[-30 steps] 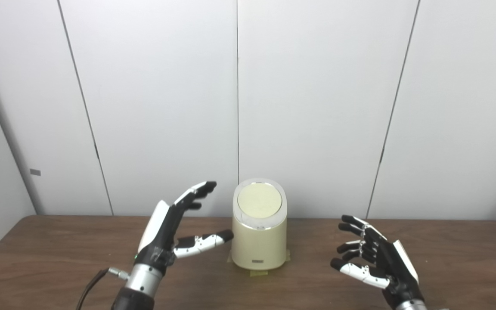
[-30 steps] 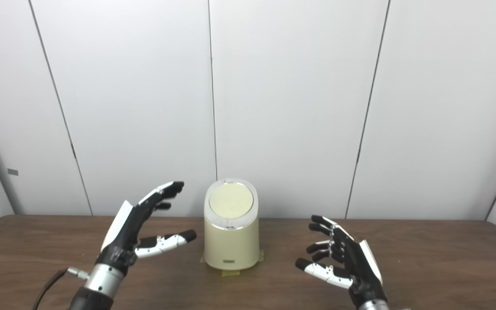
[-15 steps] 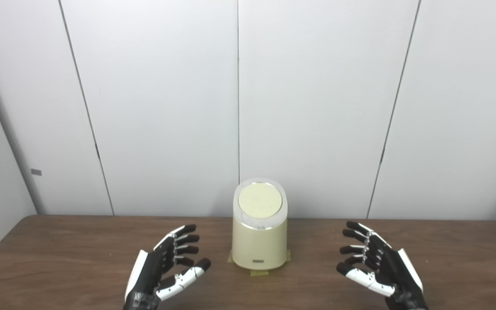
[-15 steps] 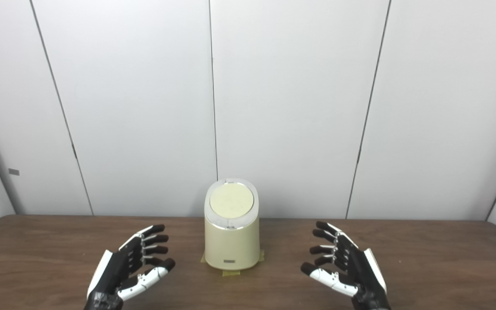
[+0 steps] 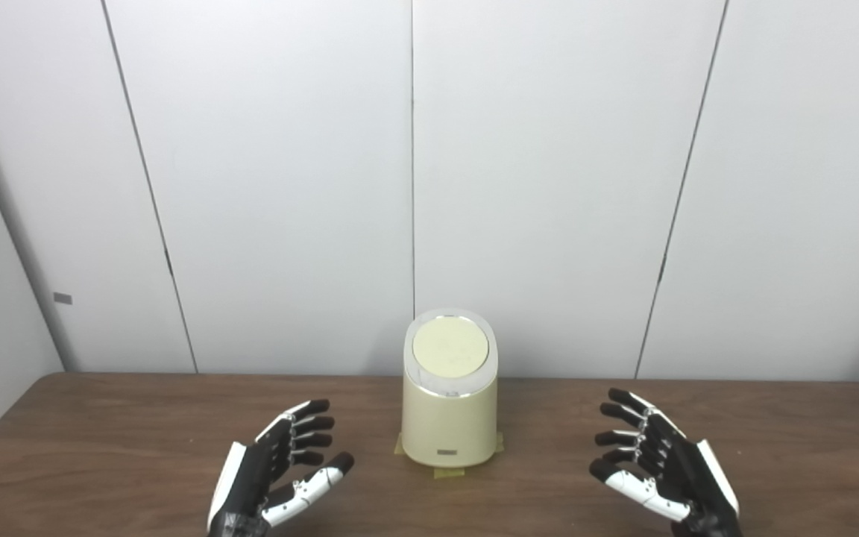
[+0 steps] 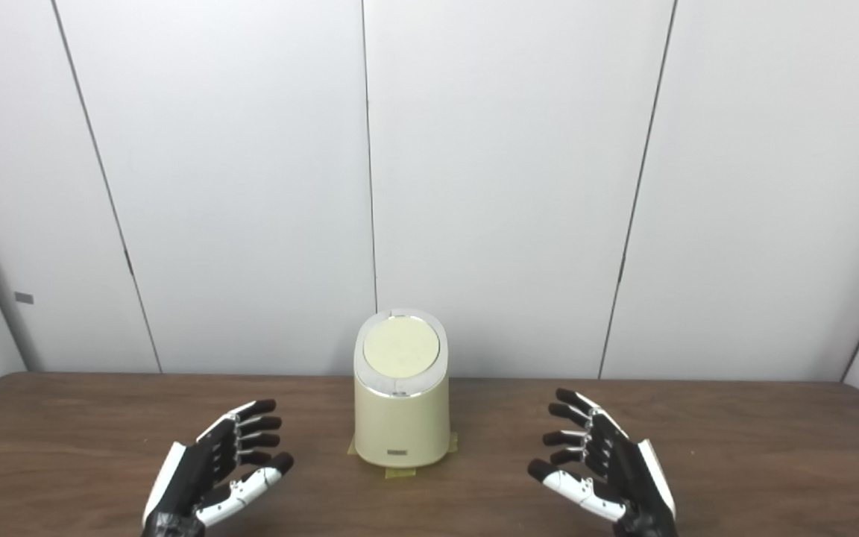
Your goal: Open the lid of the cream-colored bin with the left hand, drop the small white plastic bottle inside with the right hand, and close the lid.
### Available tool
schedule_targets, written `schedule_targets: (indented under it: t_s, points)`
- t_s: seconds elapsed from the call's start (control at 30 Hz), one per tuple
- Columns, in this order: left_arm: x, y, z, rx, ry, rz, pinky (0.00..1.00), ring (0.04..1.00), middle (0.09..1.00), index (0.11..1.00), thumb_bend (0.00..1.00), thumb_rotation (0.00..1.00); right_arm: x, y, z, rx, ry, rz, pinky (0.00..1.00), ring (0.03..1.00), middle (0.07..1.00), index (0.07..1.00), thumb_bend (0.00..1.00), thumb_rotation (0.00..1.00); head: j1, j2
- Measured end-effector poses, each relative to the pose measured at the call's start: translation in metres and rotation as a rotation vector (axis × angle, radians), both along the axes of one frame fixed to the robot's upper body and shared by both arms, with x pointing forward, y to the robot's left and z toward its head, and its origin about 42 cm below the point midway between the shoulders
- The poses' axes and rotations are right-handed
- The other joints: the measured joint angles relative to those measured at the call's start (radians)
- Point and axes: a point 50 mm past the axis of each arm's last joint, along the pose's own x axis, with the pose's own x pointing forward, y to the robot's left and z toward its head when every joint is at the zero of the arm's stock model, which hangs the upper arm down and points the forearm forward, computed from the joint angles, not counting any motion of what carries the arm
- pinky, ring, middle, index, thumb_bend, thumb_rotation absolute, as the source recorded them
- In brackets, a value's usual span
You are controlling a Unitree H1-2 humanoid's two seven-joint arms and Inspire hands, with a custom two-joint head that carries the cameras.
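Observation:
The cream-colored bin (image 5: 449, 421) stands at the middle of the brown table, taped down at its base. Its round lid (image 5: 450, 347) is shut. My left hand (image 5: 277, 470) is open and empty, low at the front left of the bin, palm turned toward it. My right hand (image 5: 661, 466) is open and empty at the front right, palm turned toward the bin. Both hands are apart from the bin. No small white bottle shows in either view.
The wooden table (image 5: 101, 440) runs the full width of the view. White wall panels (image 5: 549, 186) stand right behind the bin. Yellow tape (image 5: 447, 472) shows under the bin's base.
My left hand dropped from beside the bin's lid down to the table's front left. My right hand sank slightly toward the bottom edge. The bin has not moved.

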Motion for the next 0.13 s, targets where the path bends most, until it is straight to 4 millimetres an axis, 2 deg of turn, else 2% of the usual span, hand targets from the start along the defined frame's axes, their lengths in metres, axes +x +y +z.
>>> schedule_targets:
  t_s: [0.13]
  points:
    - [0.0, 0.0, 0.0007, 0.005, -0.008, -0.01, 0.66, 0.733, 0.777, 0.831, 0.69, 0.33, -0.0007, 0.0015, 0.0013, -0.001, -0.005, 0.004, 0.52, 0.635, 0.783, 0.816, 0.79, 0.35, 0.0, -0.006]
